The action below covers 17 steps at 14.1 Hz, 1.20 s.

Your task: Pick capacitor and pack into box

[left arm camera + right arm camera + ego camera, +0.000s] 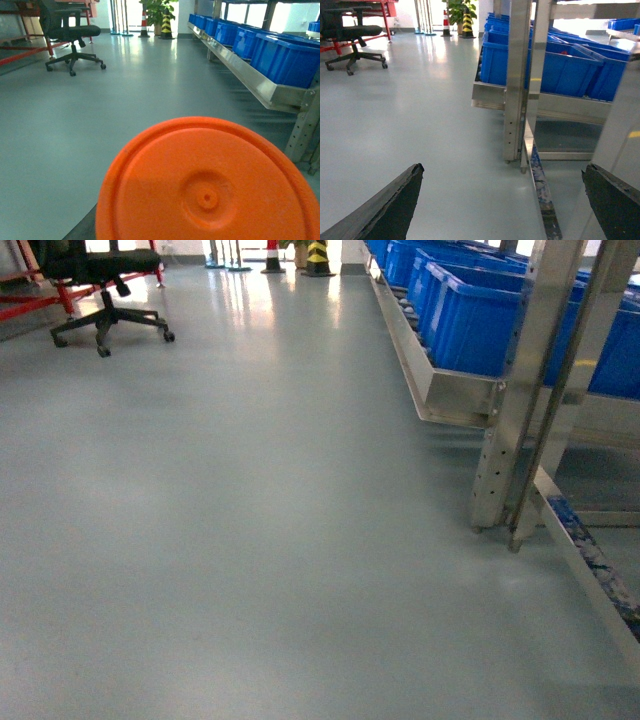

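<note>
Far left, head view: a black office chair [105, 280] on castors, standing in front of a red frame [40, 300].
Middle: and it's open grey floor [250, 520], glossy, with window light glaring off the far end.
Back centre: a red-and-white cone [272, 255], and just to its right a yellow-and-black striped one [317, 254].
Right: blue bins [470, 320] lined up along a steel rack [520, 390], whose uprights come down to the floor near the camera.
Capacitor: here it is, jammed right up against the left wrist camera. The capacitor [207, 185] shows us one round orange end face with a moulded ring and a small centre dimple. It fills the lower centre and right of that view, with floor, chair and bins behind it.
Left tool: only a sliver of one dark finger showing, at the lower left. The orange face covers the rest, but the gripper stands partly open, most likely gripping the capacitor.
Right tool: the right gripper [502, 169] is spread wide. One dark finger [395, 205] sits at the lower left of its view and its partner at the lower right. Between them there is only floor and the foot of a rack post.
Right tool's outlook: hanging above the floor, facing the rack and its bins.
</note>
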Motion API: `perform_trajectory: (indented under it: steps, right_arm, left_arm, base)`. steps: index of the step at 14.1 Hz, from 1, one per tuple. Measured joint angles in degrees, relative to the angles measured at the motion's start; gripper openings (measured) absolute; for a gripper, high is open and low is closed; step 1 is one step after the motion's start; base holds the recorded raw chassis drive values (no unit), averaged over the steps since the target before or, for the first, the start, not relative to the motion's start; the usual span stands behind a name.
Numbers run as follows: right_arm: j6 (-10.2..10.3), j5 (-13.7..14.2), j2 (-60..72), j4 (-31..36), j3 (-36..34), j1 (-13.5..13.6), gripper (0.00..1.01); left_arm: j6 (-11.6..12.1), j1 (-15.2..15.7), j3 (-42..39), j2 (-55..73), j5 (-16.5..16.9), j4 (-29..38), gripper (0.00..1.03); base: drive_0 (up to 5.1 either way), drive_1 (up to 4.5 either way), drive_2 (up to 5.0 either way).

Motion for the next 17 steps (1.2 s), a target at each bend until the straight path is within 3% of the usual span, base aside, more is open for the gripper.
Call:
perform_trajectory:
  steps: [17]
  right_arm:
    - [0.0, -0.02, 0.0, -0.11, 0.0, 0.0, 0.98]
  left_arm:
    - [0.0, 0.0, 0.0, 0.0, 0.04, -0.02, 0.43]
  base:
    - [-5.0, 2.4, 2.4]
